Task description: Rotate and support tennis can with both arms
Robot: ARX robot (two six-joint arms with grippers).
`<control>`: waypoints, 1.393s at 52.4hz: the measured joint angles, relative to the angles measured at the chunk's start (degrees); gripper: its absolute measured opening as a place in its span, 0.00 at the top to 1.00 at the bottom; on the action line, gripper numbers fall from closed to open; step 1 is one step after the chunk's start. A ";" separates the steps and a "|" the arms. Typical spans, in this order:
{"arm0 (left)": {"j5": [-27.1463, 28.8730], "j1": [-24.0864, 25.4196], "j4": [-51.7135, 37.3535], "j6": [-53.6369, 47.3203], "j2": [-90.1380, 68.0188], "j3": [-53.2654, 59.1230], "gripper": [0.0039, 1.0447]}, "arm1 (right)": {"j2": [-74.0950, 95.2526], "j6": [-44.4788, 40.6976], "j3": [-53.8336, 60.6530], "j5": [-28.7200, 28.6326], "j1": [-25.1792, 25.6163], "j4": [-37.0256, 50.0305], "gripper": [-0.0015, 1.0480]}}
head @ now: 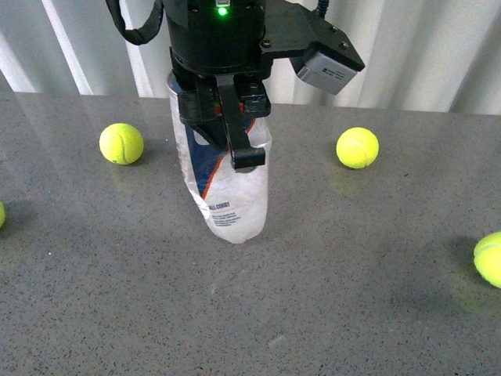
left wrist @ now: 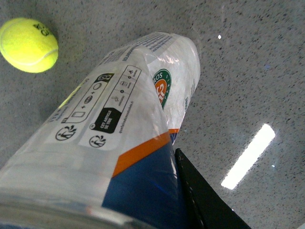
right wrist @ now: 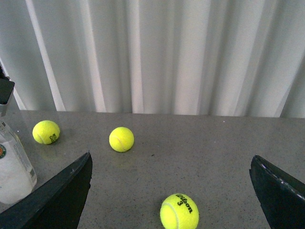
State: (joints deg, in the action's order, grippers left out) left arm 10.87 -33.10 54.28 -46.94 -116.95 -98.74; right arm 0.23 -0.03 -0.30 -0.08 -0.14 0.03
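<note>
Front view: your left gripper (head: 228, 137) reaches down from above and squeezes the tennis can (head: 235, 200). The can is nearly upright, with its low end at the grey table (head: 352, 274).
Left wrist view: the can fills the picture, and one black finger (left wrist: 205, 195) touches its blue side.
Right wrist view: your right gripper (right wrist: 171, 160) is spread wide and holds nothing. The can (right wrist: 12, 167) is off to one side, well apart.

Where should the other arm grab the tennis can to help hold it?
Probably the lower half of the tennis can, coming from the robot's right. The left gripper clamps the upper part, leaving that round lower stretch bare for the open jaws of the right gripper.
</note>
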 joint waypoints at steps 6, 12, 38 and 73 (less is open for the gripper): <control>-0.57 -1.11 -0.83 -0.37 -0.02 1.20 0.97 | 0.00 0.00 0.00 0.00 0.00 0.00 0.07; -0.74 -1.64 -1.99 -0.57 -0.68 2.64 0.97 | 0.00 0.00 0.00 0.00 0.00 0.00 0.07; -2.82 -2.38 -3.65 1.16 -2.45 1.88 0.59 | 0.00 0.00 0.00 0.00 0.00 0.00 0.07; -8.66 -2.01 -5.14 10.03 7.19 3.43 0.06 | 0.00 0.00 0.00 0.02 0.00 0.00 0.07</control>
State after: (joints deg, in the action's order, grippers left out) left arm 2.22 -35.11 49.15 -36.91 -109.75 -95.31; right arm 0.23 -0.03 -0.30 -0.05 -0.14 0.03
